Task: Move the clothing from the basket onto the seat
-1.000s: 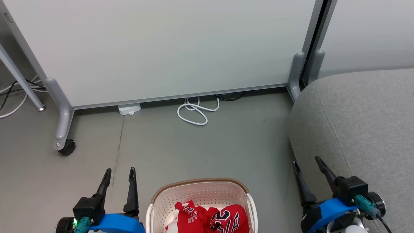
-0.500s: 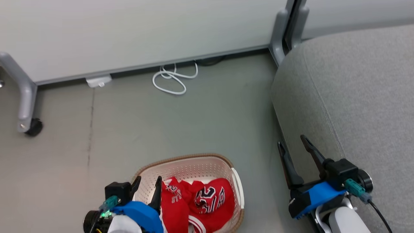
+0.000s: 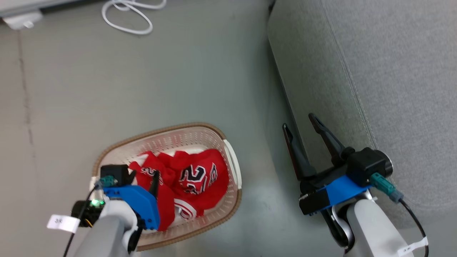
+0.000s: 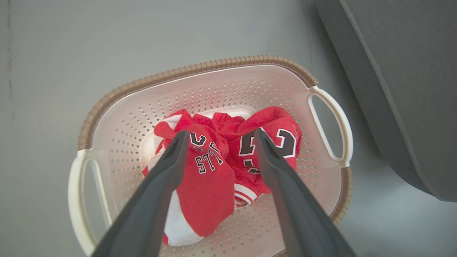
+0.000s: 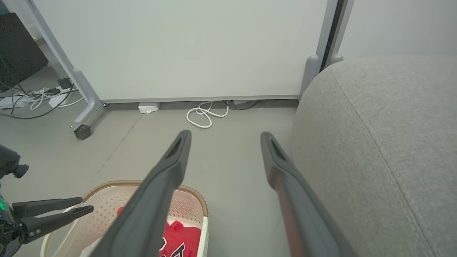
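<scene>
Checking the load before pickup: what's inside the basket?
Crumpled red clothing lies in the basket, white lining showing. It covers much of the bottom; anything beneath is hidden.

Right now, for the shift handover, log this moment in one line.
left hand: open above clothing | clothing: in basket | right hand: open, beside seat

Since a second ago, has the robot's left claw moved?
Yes. The left claw went rightwards, from the grey floor beside the cream-white perforated plastic basket to over its inside, above the red jersey clothing.
</scene>
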